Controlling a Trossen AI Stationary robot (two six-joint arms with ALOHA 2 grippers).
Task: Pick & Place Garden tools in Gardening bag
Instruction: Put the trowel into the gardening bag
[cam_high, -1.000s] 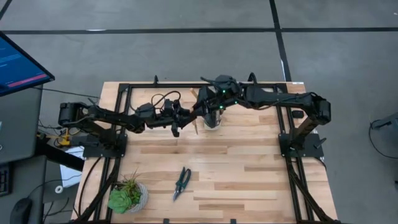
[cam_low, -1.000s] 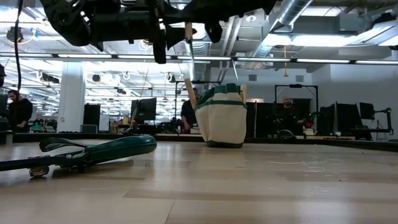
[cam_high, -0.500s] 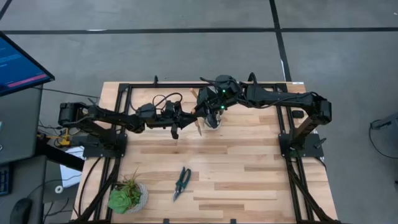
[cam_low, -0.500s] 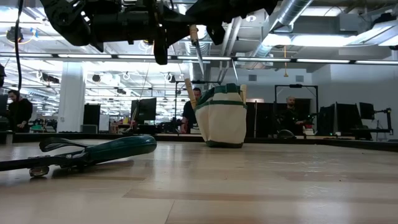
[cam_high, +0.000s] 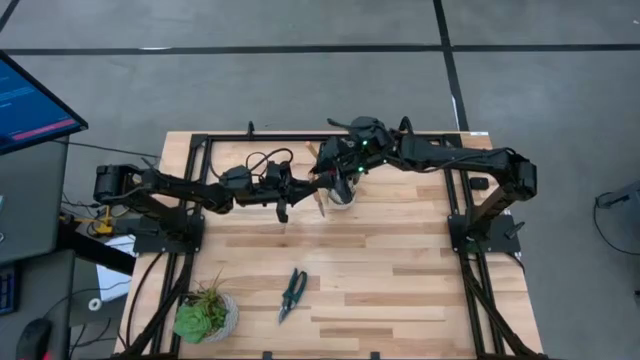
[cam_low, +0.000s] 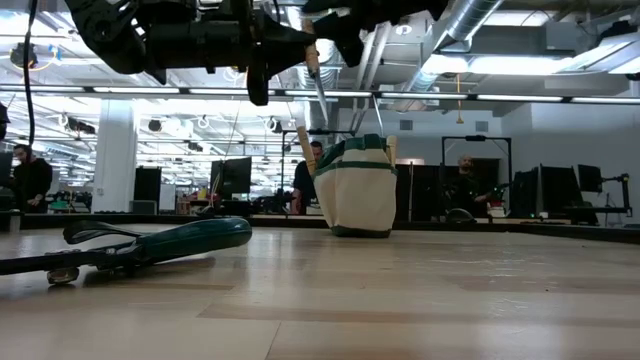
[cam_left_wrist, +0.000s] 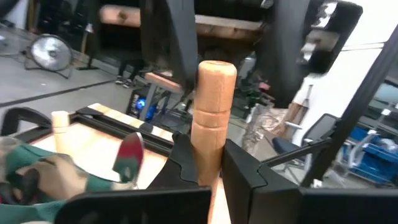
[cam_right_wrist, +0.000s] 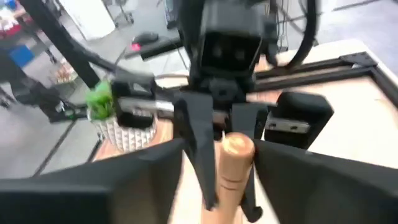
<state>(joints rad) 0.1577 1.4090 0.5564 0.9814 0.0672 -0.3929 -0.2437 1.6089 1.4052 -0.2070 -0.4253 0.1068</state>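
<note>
Just beside the cream fabric gardening bag with dark green trim (cam_high: 341, 194), which stands upright near the far edge of the light wooden bench (cam_high: 400, 270), the left gripper (cam_left_wrist: 208, 163) has its jaws clamped on the light wooden handle of a garden tool (cam_left_wrist: 210, 118) held up off the bench. The right gripper (cam_right_wrist: 217, 168) hangs over the bag at that same handle, its jaws apart on either side. The dark-handled pruning shears (cam_high: 292, 293) lie flat well in front of the bag, with a green potted plant in a round pot (cam_high: 204, 315) farther to the left arm's side.

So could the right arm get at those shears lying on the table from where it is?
Probably yes: the pruning shears lie alone on open table, and the right gripper, open, holds nothing.
</note>
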